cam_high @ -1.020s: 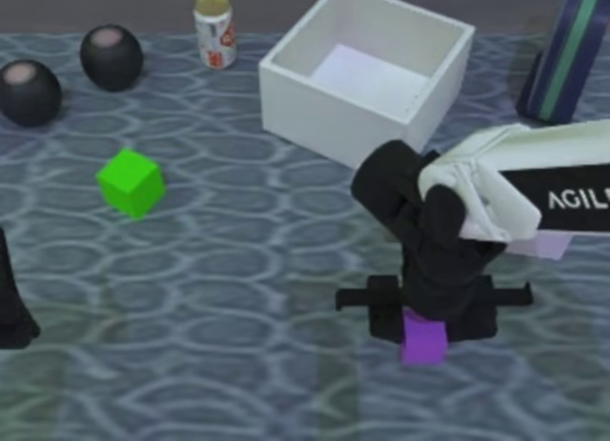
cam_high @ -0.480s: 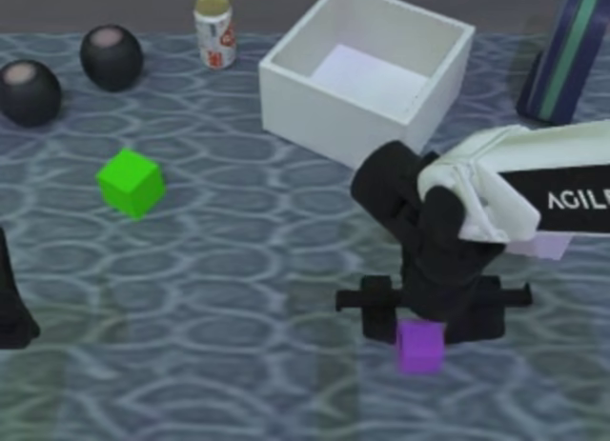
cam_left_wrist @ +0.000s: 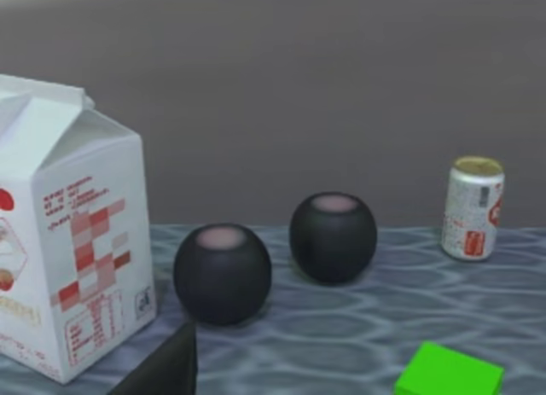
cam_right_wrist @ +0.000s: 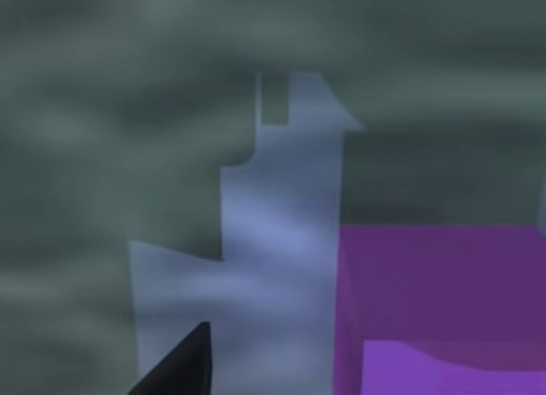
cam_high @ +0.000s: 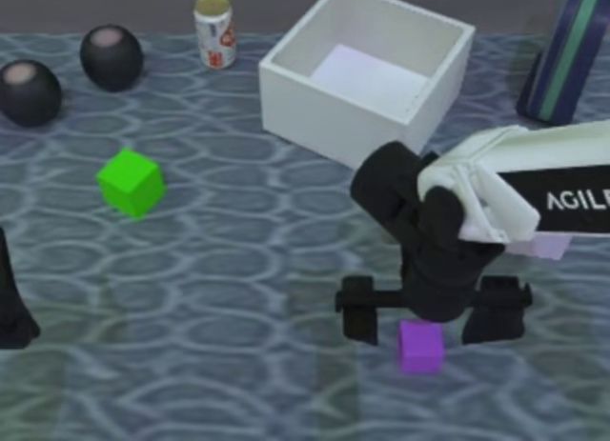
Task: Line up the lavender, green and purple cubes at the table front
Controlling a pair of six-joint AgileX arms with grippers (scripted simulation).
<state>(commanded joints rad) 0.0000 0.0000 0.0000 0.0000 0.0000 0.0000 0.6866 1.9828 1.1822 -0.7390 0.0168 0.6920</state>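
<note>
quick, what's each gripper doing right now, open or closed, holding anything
Right gripper: open, holding nothing, above the purple cube.
Left gripper: holding nothing.

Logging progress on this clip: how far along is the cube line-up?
Done so far: the purple cube sits at the table front, freed between the right gripper's open fingers. Nothing is in hand. Left: the green cube sits mid-table; the lavender cube is mostly hidden under the right arm. The left gripper sits parked at the left edge.

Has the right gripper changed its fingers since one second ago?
Yes. In the top view the right gripper has spread its fingers wide, away from the purple cube, which sits free on the table near the front.
</note>
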